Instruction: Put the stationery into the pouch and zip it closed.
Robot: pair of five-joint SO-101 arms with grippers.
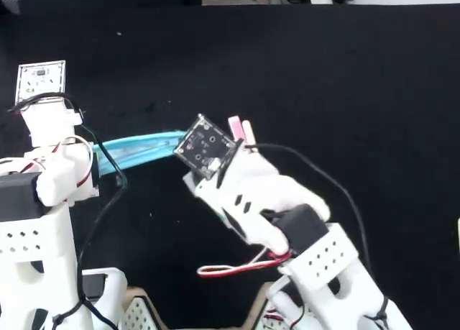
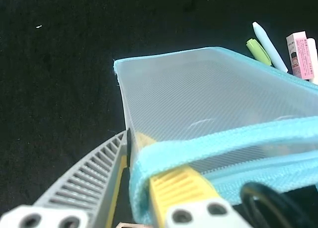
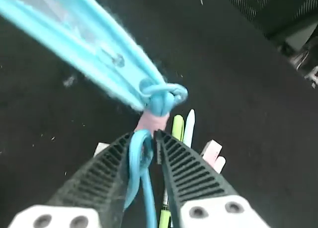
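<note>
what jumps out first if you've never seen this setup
The blue mesh pouch stretched between the two arms: the left hand is clamped on one end, and the right hand pinches the blue cord at the other end. Next come the pens and pink eraser, lying on the black table beside the pouch, not in it.

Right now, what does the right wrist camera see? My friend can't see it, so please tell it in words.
The right gripper pinches the blue cord tied to the end of a turquoise pouch. Beyond it, a green pen, a pale pen and a pink eraser lie on the black table.
</note>
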